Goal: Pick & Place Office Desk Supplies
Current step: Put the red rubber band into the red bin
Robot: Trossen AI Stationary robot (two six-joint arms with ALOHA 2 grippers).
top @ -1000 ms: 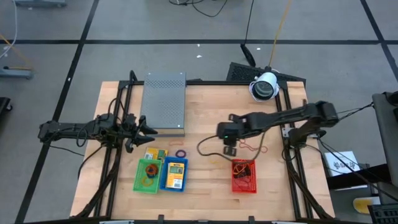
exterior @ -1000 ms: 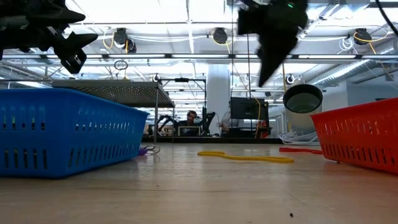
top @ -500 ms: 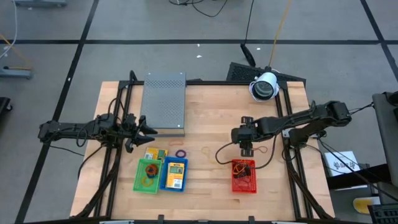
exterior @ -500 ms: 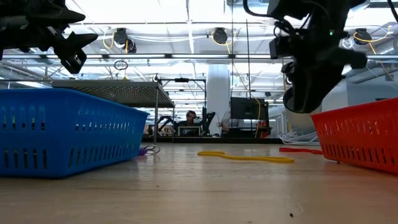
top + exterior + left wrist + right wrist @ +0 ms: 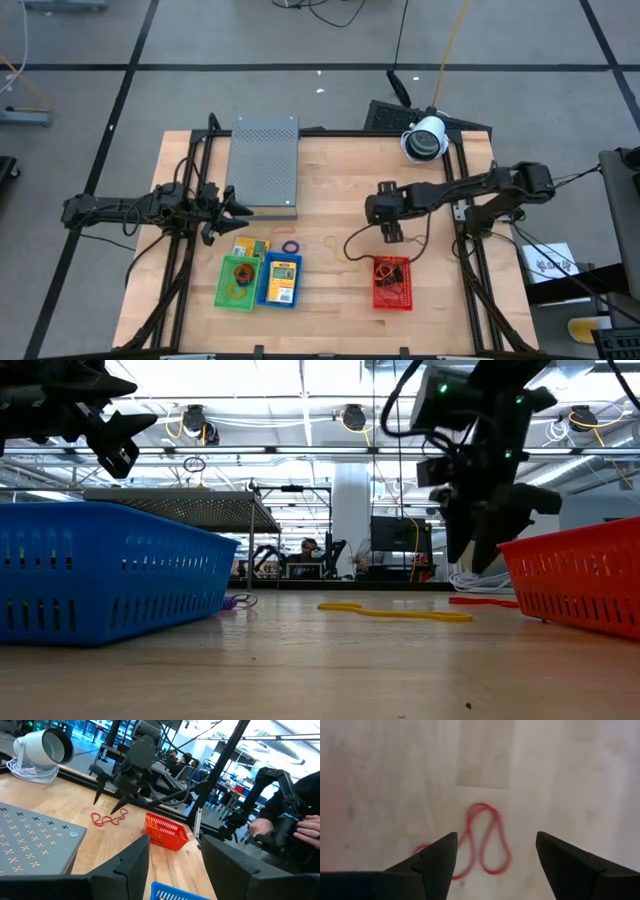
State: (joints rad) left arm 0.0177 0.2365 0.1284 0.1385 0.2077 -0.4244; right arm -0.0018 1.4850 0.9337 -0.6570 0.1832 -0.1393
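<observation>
Red rubber-band loops (image 5: 482,840) lie tangled on the bare table (image 5: 340,170), near the red basket (image 5: 392,283) and not in it. Right claw (image 5: 390,232) hangs above them, pointing down, fingers (image 5: 435,862) spread wide with nothing between them; the loops show in the gap in the right wrist view. Left claw (image 5: 232,208) waits at the table's left side, beside the grey perforated box (image 5: 265,165), fingers partly apart, holding nothing. Yellow band (image 5: 395,611) lies flat on the table mid-way between the baskets in the low view. Purple loop (image 5: 291,246) rests just beside the blue basket (image 5: 279,280), which holds a yellow packet (image 5: 282,271). Green basket (image 5: 237,283) touches the blue one and holds an orange loop (image 5: 240,274).
</observation>
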